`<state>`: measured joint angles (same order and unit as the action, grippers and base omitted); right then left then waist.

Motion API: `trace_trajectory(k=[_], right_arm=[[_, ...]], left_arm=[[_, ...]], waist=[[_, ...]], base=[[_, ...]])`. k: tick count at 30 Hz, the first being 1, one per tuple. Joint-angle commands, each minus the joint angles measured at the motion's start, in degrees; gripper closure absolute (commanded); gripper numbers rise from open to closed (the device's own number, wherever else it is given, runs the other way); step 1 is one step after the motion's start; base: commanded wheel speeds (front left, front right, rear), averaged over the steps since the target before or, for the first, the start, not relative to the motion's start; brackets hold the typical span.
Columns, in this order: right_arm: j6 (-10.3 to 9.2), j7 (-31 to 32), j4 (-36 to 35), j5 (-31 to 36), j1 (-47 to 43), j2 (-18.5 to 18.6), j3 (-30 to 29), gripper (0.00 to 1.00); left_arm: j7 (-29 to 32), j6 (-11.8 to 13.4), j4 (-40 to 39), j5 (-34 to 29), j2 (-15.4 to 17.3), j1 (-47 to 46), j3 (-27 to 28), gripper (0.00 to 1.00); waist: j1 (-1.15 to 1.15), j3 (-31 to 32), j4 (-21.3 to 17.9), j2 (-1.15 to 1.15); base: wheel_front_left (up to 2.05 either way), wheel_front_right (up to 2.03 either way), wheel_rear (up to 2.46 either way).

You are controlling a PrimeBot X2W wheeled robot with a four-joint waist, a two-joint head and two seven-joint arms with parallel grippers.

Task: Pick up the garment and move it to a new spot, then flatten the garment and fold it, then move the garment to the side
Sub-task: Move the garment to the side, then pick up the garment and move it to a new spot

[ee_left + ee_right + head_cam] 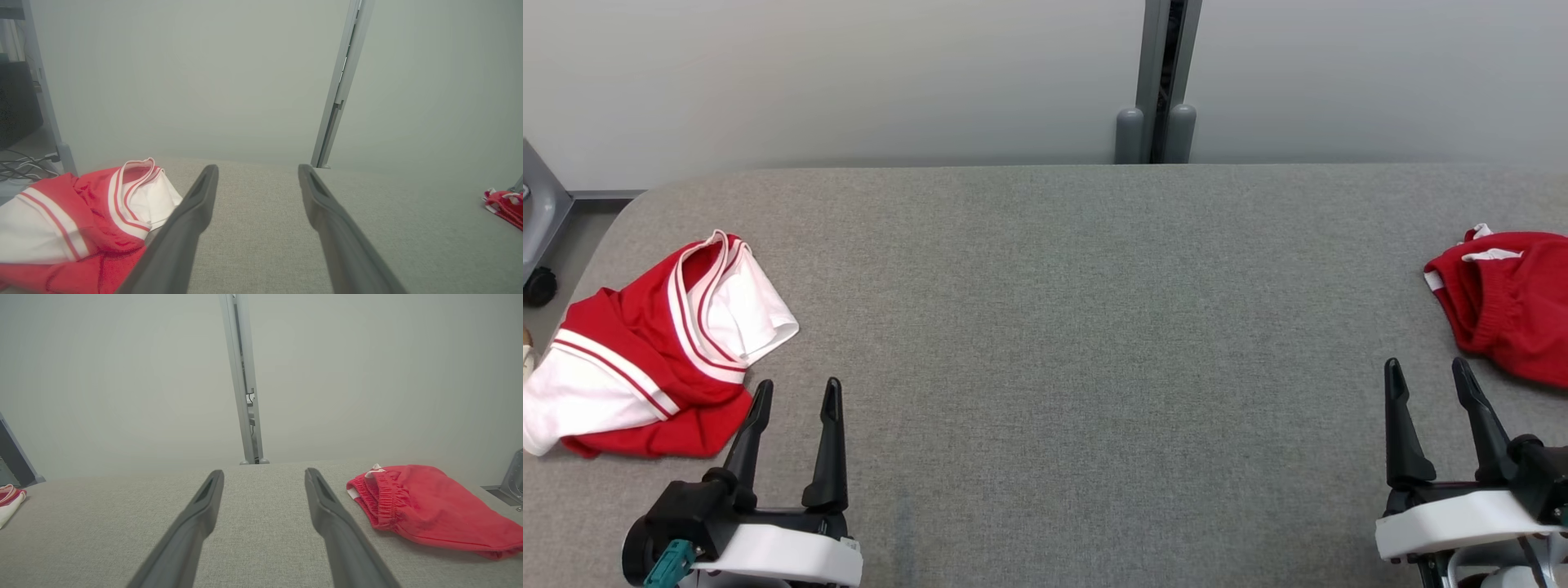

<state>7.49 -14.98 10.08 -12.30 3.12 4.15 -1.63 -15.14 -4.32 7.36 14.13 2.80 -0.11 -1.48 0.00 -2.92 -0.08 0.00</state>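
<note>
table is a wide flat top covered in grey woven fabric (1045,327), fine even weave, rounded corner at far left. pale smooth wall behind, w/ a vertical grey metal post (1168,73) at the middle of the far edge.

red-and-white knit top (662,351) lies crumpled at the table's left end, near the front. soft bunched folds, white panels, thin red stripes on a white rib band that curls up into an open loop at the back. in the left wrist view the same top (77,220) sits just left of the fingers.

red shorts w/ a gathered elastic waistband (1511,310) lie rumpled at the right end, partly cut off by the frame. small white tags at the waist. the right wrist view shows the puckered waistband and smooth matte cloth (425,502).

left gripper (797,384) is spread wide, nothing btwn its long dark tapered fingers. its outer finger is just beside the top's red hem; can't tell if it touches.

right gripper (1426,365) is also spread wide and holds nothing. it is near the shorts but apart.

centre of the table lies btwn the two garments, which are well apart.
</note>
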Motion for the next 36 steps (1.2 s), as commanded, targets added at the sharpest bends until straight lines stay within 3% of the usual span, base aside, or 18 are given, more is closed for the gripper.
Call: trace_trajectory(k=[1, 36], right_arm=[[0.02, -0.2, -0.3, 0.5, -0.4, 0.1, -0.1, 0.0], [0.02, -0.2, -0.3, 1.1, -0.3, 0.3, 1.1, 0.0]], left_arm=[[-0.1, -0.3, -0.4, -0.1, 0.2, 0.4, 0.1, 0.0], [-0.1, 0.4, -0.9, 1.5, 0.2, -0.3, 0.9, 0.0]], waist=[[0.0, -0.1, -0.1, 0.0], [0.0, -0.6, -1.0, 0.0]], base=[[0.0, 0.0, 0.0], [0.0, 0.0, 0.0]])
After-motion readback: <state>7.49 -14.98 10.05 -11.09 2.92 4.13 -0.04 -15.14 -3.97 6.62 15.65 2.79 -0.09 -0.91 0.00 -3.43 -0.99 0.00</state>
